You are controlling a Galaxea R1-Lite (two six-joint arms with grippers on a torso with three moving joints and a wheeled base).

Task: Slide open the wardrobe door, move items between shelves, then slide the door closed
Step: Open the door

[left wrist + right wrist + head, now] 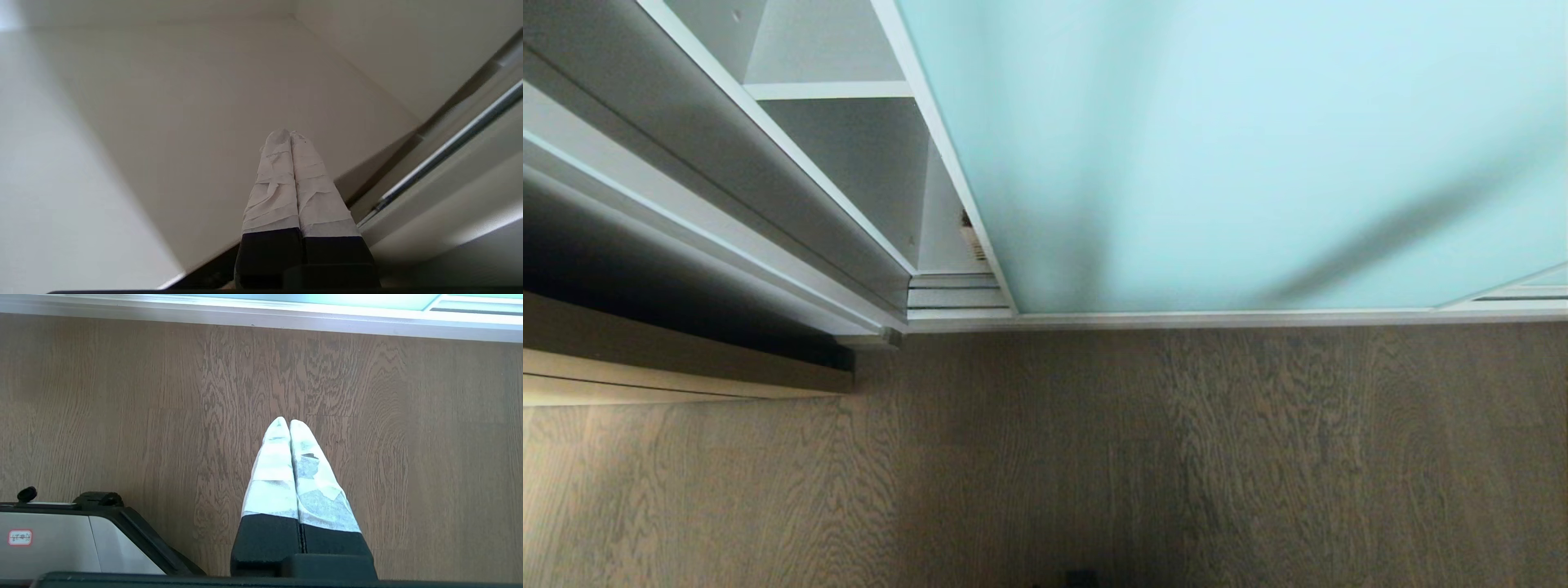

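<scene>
Left gripper [290, 134]: its two tape-wrapped fingers [273, 183] are pressing flat together, nothing between them.
Pointing: the fingertips are aiming into the wardrobe's pale inside, toward a plain white panel [196, 122].
Inner corner: two white panels are meeting in a seam running away from the fingertips.
Metal rail [449, 143]: a thin silver strip is running diagonally just beside the fingers, along the wardrobe's front edge.

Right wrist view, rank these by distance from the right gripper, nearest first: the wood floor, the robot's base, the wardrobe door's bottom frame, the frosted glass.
1. Wood-grain floor: directly beyond the shut right gripper.
2. Robot base: low, beside the gripper at the picture's left corner; too close to call against the floor.
3. Door's bottom frame: across the floor.
4. Sliding wardrobe door glass: above that frame, farthest.
</scene>
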